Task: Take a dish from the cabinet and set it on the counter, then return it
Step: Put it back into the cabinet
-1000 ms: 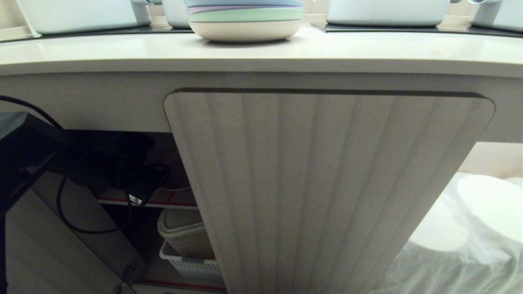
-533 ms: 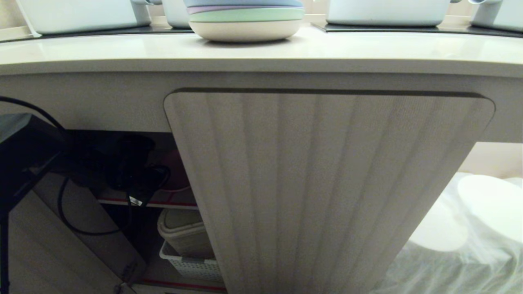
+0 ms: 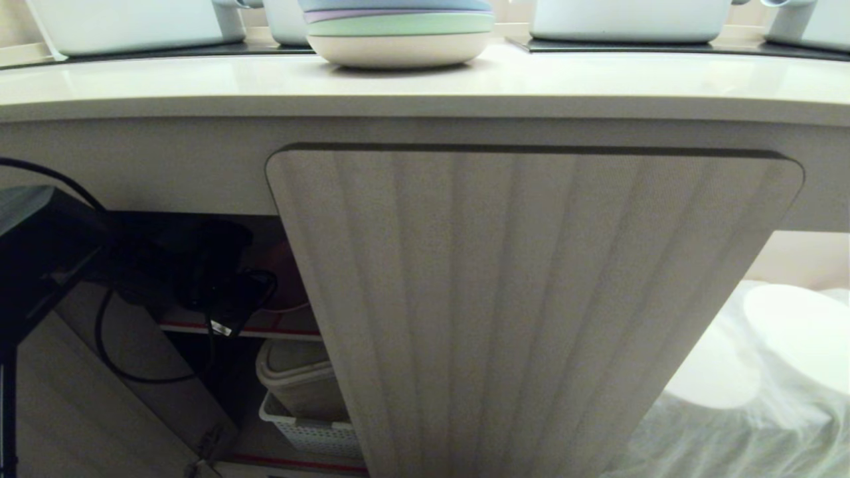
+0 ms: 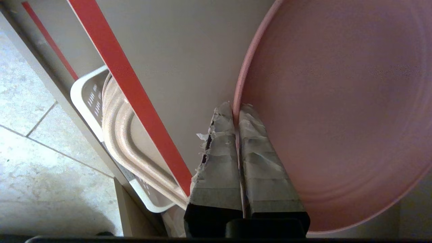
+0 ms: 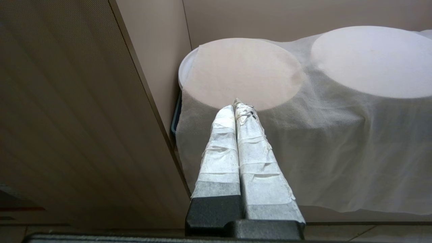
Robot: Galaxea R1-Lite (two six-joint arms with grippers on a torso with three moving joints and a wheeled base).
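**A:** What is the left gripper [image 4: 235,109] doing?

**B:** It reaches into the open left side of the cabinet [image 3: 531,299]. Its two tape-wrapped fingers [image 4: 219,148] are pressed together on the rim of the dish [image 4: 337,101], a round, shallow pink plate. One finger lies on the inside of the rim, the other on the outside.

**A:** Where does the dish sit relative to that gripper?

**B:** It spreads out ahead of the fingertips and to one side, filling much of the wrist view. On the other side of the gripper runs the pale shelf [image 4: 182,67] with its red front edge [image 4: 128,91]. Whether the dish rests on the shelf or is lifted off it, I cannot tell.

**A:** What lies past the red edge?

**B:** Lower down, a white perforated basket [image 4: 87,98] holding a beige tub [image 4: 125,135], and beyond them a pale tiled floor [image 4: 33,162].

**A:** And the right gripper [image 5: 238,104]?

**B:** It hangs outside the cabinet, next to the fluted door, fingers closed on nothing. Past its tips are two round shapes draped in white cloth [image 5: 337,145].

**A:** What is on the counter [image 3: 425,83]?

**B:** A stack of plates [image 3: 398,33] on a cream bowl, well above the left gripper, with pale pots [image 3: 624,20] on either side.
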